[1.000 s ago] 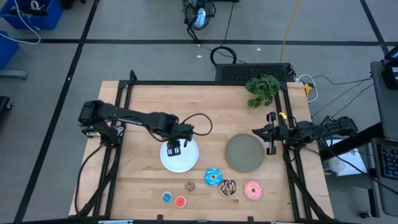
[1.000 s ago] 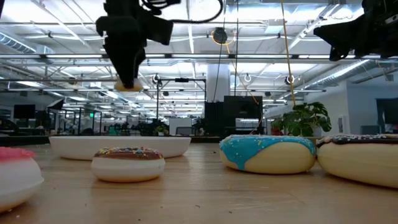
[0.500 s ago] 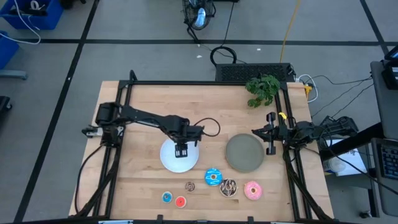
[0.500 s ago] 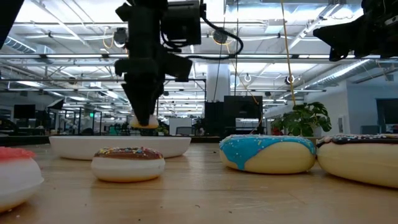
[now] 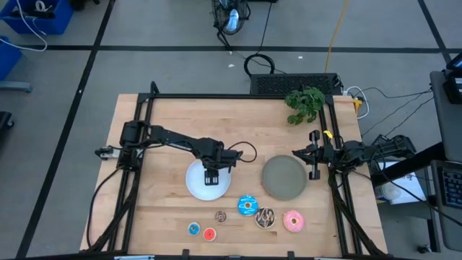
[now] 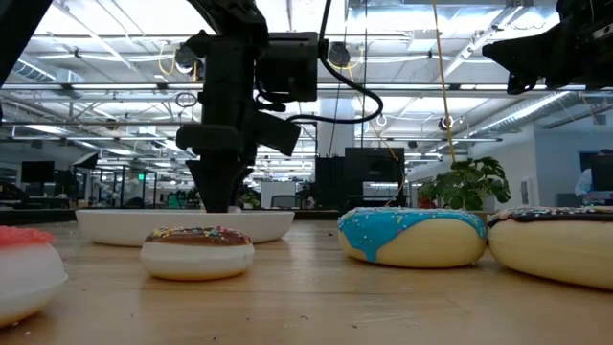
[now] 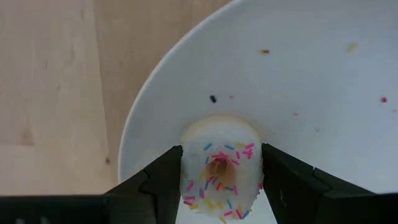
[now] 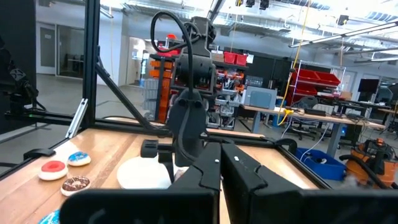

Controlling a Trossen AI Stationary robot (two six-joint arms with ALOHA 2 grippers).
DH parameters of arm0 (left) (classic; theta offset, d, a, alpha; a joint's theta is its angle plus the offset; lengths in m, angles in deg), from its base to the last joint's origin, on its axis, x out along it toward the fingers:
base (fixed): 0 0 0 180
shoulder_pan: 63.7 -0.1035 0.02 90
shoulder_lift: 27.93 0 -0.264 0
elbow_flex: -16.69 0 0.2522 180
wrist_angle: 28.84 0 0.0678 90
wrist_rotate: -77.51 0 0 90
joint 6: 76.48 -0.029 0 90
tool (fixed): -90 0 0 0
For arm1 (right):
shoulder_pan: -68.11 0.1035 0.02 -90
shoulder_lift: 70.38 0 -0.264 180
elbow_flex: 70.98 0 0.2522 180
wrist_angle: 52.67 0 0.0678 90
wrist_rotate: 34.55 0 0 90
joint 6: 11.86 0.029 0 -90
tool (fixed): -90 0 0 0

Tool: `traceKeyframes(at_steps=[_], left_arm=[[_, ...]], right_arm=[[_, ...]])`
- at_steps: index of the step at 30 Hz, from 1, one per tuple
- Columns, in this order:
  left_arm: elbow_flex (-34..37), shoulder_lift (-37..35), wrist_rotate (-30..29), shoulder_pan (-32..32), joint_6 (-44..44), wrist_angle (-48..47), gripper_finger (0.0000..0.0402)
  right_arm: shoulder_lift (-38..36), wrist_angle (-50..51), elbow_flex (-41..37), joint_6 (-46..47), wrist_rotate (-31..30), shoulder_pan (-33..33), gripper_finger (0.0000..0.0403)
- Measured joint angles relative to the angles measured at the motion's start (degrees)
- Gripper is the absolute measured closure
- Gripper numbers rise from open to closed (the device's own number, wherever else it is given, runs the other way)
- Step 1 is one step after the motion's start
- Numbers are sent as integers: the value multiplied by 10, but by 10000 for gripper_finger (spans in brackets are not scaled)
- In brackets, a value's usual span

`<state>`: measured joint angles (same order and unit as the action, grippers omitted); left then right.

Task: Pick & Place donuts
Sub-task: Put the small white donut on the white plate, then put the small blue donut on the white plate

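My left gripper (image 5: 210, 175) is lowered into the white plate (image 5: 198, 186) and is shut on a small white donut with coloured sprinkles (image 7: 219, 163). In the low view the plate's rim (image 6: 182, 225) hides the donut. On the near part of the table lie the large blue donut (image 5: 247, 206), the chocolate donut (image 5: 265, 217), the pink donut (image 5: 293, 221), and the small brown (image 5: 220, 216), blue (image 5: 193, 230) and red (image 5: 209, 233) donuts. My right gripper (image 5: 315, 155) waits shut at the table's right edge. My left gripper pinches the small white donut between its two fingers, one finger (image 7: 163, 177) on each side of the ring's outer wall (image 7: 189, 165). The fingers come from above, pointing down. The donut lies flat, hole up, low over the white plate; whether it touches the plate I cannot tell.
A grey plate (image 5: 284, 177) lies right of the white one. A green plant (image 5: 305, 103) stands at the far right corner. Black frame rails (image 5: 137, 137) run along the table's sides. In the low view the pink donut and chocolate donut lie nearest.
My left gripper has moved a little toward the table's right edge and down, from well above the white plate into it. The small white donut has stayed between its fingers the whole way.
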<state>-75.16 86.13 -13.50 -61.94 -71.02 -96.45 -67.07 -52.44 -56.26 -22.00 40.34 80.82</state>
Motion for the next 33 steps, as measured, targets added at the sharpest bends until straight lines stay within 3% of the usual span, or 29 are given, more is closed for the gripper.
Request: traceKeyframes(at_steps=[5, 11, 21, 26, 33], left_arm=[[0, 0, -10, 11, -30, 2, 190], [0, 0, -59, 25, -50, 2, 137], [0, -2, -21, 22, -41, 4, 34], [-15, -13, -48, 23, -56, -25, 19], [-103, -71, -50, 28, -16, -128, 18]], right_arm=[[0, 0, 0, 0, 0, 0, 403], [0, 0, 0, 0, 1, 0, 403], [0, 0, 0, 0, 2, 0, 403], [0, 0, 0, 0, 2, 0, 403], [0, 0, 0, -1, 2, 0, 403]])
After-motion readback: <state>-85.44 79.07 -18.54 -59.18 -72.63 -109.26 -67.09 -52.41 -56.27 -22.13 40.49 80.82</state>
